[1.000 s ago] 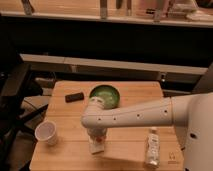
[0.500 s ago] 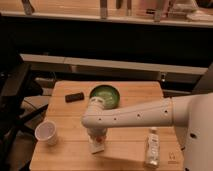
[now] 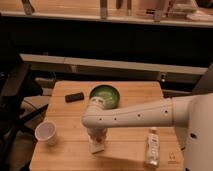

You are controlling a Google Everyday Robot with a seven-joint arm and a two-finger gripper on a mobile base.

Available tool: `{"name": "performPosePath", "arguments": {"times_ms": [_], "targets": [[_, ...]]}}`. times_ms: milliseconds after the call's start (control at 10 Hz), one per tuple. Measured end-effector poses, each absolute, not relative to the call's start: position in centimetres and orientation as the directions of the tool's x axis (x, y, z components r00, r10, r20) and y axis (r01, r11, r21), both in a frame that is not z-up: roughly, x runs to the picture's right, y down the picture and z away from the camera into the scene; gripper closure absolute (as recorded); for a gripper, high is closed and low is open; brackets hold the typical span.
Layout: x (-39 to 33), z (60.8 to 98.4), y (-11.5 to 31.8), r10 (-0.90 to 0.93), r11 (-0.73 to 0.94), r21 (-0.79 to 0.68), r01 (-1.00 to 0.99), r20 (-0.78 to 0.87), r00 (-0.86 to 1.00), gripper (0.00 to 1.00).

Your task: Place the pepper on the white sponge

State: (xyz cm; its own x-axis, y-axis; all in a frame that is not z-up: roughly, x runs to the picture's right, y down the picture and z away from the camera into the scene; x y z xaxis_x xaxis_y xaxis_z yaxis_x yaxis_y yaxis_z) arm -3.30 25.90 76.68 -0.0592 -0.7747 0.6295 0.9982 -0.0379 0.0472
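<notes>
The white sponge (image 3: 96, 146) lies flat on the wooden table (image 3: 65, 155), front middle. My white arm reaches in from the right and bends down over it. The gripper (image 3: 97, 136) points straight down directly above the sponge and hides part of it. A small orange-red patch at the gripper's tip looks like the pepper (image 3: 98, 134), just above or touching the sponge. I cannot tell whether the gripper still holds it.
A green bowl (image 3: 105, 95) stands at the back middle, just behind the arm. A black flat item (image 3: 74, 96) lies to its left. A white paper cup (image 3: 46, 132) stands front left. A white bottle (image 3: 152, 147) with a green label lies front right.
</notes>
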Motion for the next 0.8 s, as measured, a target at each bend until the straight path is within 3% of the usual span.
{"name": "performPosePath", "arguments": {"times_ms": [300,800], "targets": [[-3.27,76.74,25.87,-0.775,-0.041,0.055,0.998,0.628,-0.066,0.82],[-3.32,76.90,25.79,-0.775,-0.048,0.071,0.996,0.627,-0.082,0.84]]}}
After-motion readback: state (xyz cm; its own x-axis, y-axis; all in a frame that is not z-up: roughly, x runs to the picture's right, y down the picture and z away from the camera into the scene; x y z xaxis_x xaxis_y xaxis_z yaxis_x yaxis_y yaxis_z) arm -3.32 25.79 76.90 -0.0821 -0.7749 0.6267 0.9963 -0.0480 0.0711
